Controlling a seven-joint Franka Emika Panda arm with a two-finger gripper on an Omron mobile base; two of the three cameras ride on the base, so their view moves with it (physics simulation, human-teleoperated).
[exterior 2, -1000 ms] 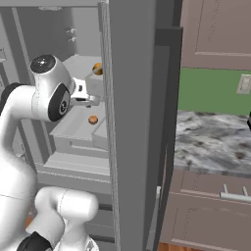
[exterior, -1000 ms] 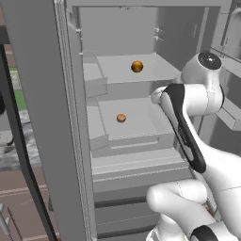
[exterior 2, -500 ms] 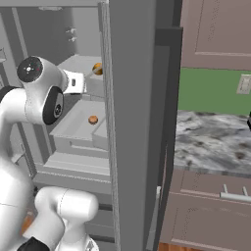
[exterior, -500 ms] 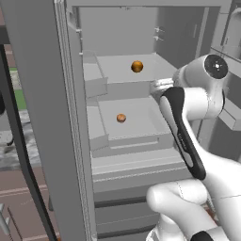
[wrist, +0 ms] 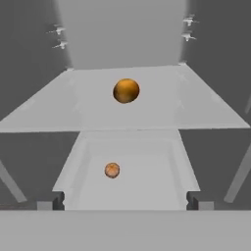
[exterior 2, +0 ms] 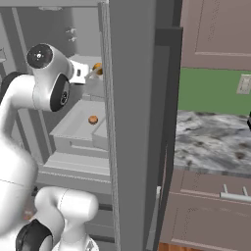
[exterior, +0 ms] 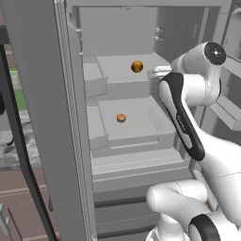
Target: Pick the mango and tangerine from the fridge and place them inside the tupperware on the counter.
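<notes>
The fridge (exterior: 117,141) stands open, its plain grey shelves lit from within. The mango (wrist: 126,90) sits near the middle of the upper shelf (wrist: 73,105), slightly toward its front edge. The tangerine (wrist: 112,170) lies on the lower shelf (wrist: 147,181), left of centre. The gripper (wrist: 125,203) hovers at the front edge of the upper shelf, fingers spread wide, holding nothing. Right of the fridge door, the marbled counter (exterior 2: 211,144) tops taupe cabinets (exterior 2: 215,215) below a green wall (exterior 2: 208,90).
</notes>
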